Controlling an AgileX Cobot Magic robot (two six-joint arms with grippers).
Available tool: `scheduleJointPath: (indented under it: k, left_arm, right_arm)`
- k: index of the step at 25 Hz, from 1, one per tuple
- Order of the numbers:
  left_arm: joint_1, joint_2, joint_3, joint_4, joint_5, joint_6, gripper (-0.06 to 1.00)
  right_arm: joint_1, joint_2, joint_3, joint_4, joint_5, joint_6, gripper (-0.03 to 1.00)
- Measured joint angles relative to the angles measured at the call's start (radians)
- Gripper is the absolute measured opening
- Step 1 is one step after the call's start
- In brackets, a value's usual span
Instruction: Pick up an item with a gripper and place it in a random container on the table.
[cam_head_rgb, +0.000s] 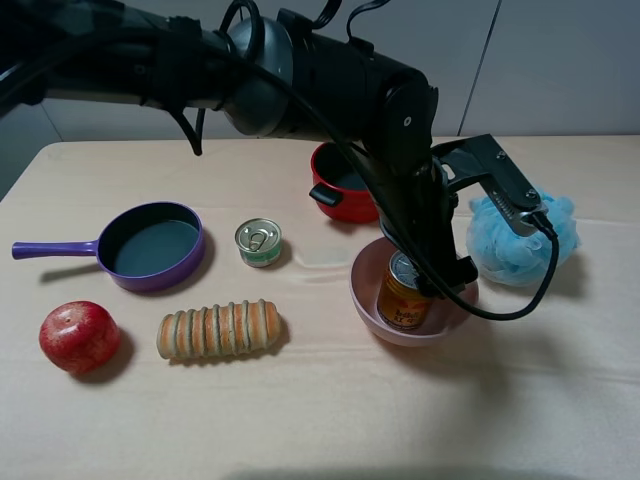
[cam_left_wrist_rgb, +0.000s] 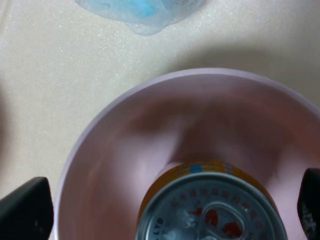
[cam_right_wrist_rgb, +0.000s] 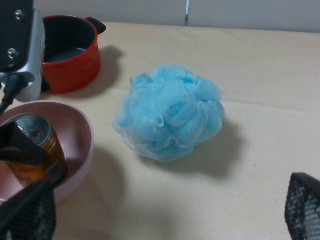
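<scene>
The can (cam_head_rgb: 404, 291) is being seen standing upright inside the pink bowl (cam_head_rgb: 365, 290) on the table (cam_head_rgb: 300, 400). The left gripper (cam_left_wrist_rgb: 172, 212) is being kept spread above it, fingers (cam_left_wrist_rgb: 25, 210) apart and clear of the can. The right gripper's (cam_right_wrist_rgb: 165, 220) fingertips are also being held apart.

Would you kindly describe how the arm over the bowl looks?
The left arm is glossy black with a grey rounded joint. Black cables loop along it. A dark boxy part sits near its gripper, whose fingers are black.
</scene>
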Motion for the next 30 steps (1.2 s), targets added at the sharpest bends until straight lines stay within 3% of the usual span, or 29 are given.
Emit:
scheduleJointPath:
  k: [7,17,25,30]
  left_arm:
    - [0.000,-0.036,0.000,0.000,0.057,-0.003,0.99]
    - [0.000,-0.179,0.000,0.000,0.280,-0.027,0.99]
    - [0.000,-0.289,0.000,0.001,0.497,-0.119,0.99]
    - [0.000,-0.373,0.060,0.088,0.582,-0.195,0.99]
  right_arm:
    - [0.000,0.000,0.000,0.000,0.000,0.000,0.69]
    - [0.000,0.000,0.000,0.000,0.000,0.000,0.69]
    - [0.000,0.000,0.000,0.000,0.000,0.000,0.69]
    - [0.000,0.000,0.000,0.000,0.000,0.000,0.69]
